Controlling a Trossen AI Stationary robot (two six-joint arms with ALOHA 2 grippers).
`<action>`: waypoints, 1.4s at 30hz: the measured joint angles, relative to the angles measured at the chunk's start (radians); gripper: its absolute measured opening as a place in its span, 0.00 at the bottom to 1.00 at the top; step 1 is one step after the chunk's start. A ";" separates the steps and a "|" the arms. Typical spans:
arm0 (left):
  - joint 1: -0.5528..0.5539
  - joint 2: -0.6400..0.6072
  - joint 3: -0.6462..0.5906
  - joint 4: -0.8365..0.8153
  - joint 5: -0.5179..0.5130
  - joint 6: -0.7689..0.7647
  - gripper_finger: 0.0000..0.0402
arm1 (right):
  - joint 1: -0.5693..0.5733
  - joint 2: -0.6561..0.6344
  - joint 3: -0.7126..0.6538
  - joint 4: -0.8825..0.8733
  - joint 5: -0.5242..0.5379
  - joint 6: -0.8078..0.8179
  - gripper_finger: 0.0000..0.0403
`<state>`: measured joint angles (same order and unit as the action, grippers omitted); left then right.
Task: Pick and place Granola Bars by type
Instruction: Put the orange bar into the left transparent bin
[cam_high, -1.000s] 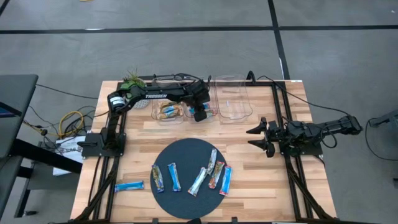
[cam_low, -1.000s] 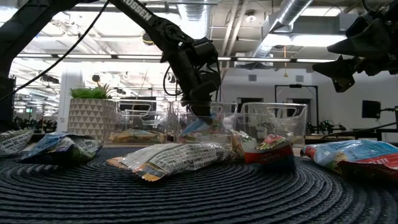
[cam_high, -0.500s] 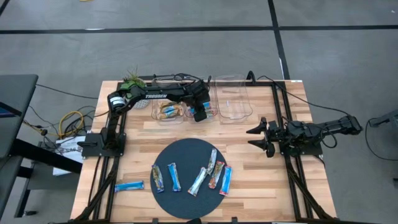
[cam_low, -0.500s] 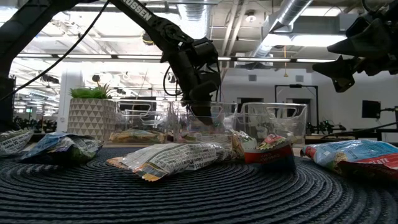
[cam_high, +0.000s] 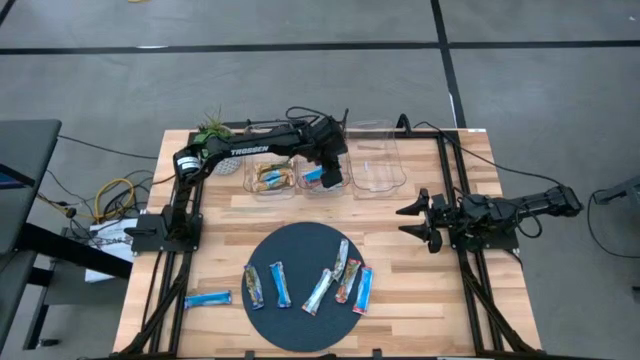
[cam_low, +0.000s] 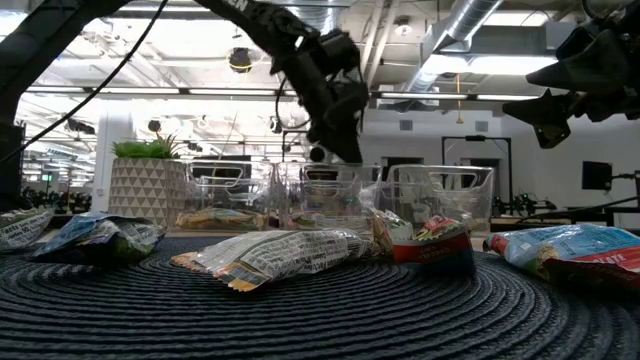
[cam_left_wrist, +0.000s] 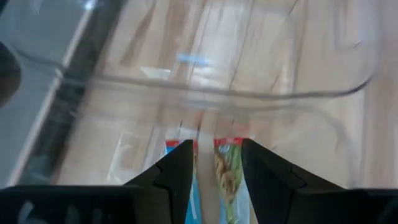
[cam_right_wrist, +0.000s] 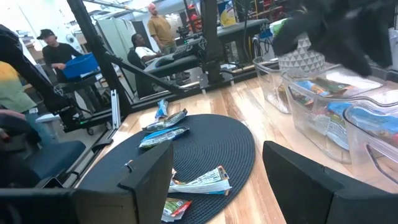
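Nearest the front edge of the wooden table (cam_high: 400, 300), one bright blue bar (cam_high: 207, 298) lies alone on the boards, just off the left side of the round dark mat (cam_high: 306, 285). On the mat itself six more bars are spread out: a multicoloured one (cam_high: 254, 286) and a blue one (cam_high: 281, 283) side by side on the left, then a silvery one (cam_high: 318, 292), another silvery one (cam_high: 341, 255), a multicoloured one (cam_high: 348, 280) and a blue one (cam_high: 362, 289) clustered toward the right.

Off to the right, level with the mat's far edge, the right gripper (cam_high: 419, 222) hangs above the boards with its fingers spread wide and nothing between them — its arm lies across the table's right rail.

Farther back stand three clear bins in a row. The left bin (cam_high: 268, 177) holds multicoloured bars (cam_high: 270, 178); the middle bin (cam_high: 322, 178) has a blue-wrapped bar (cam_high: 314, 177) lying inside; the right bin (cam_high: 371, 160) shows only its own clear bottom. The left gripper (cam_high: 333, 178) sits over the middle bin, raised above its rim, fingers (cam_left_wrist: 176, 171) partly apart and gripping nothing — between them, down in the bin, two wrapped bars (cam_left_wrist: 224, 174) show.

At the far left corner stands a potted plant (cam_high: 211, 130).
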<state>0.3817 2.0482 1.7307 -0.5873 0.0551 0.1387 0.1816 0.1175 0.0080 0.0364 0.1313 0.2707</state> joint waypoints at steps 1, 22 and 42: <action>-0.005 0.000 0.021 -0.015 -0.004 0.000 0.32 | 0.000 0.000 0.000 0.000 0.000 0.000 0.60; -0.253 -0.039 0.273 -0.302 -0.067 -0.079 0.32 | 0.000 0.000 0.000 0.000 0.000 0.000 0.60; -0.474 -0.054 0.273 -0.372 0.100 -0.476 0.32 | 0.000 0.000 0.000 0.000 0.000 0.000 0.60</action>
<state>-0.0923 1.9945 2.0037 -0.9598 0.1553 -0.3371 0.1814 0.1177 0.0082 0.0364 0.1310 0.2707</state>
